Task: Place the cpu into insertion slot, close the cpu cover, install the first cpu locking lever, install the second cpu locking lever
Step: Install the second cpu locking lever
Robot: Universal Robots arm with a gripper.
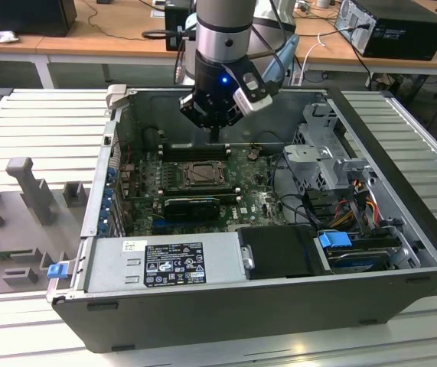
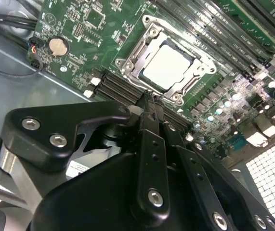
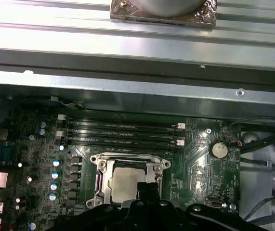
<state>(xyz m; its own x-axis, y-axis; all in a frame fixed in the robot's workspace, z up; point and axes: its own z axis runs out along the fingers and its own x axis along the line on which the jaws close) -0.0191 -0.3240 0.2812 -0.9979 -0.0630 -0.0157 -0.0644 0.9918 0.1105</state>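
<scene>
The cpu (image 2: 168, 65) sits in the insertion slot (image 2: 197, 61).

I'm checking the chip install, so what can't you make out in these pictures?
- Locking levers: too small to tell latched or free beside the cover in the second wrist view.
- Chip's near edge: hidden behind the gripper in the first wrist view.
- Socket: too small for detail in the exterior view.

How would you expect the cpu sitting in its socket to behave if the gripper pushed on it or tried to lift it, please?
The cpu is a thin flat square with a metal top, so probably stiff and light. It lies flat under the cpu cover in the insertion slot, so a sideways push should barely shift it. Its smooth top looks slippery, with little edge exposed for the gripper to grasp.
</scene>
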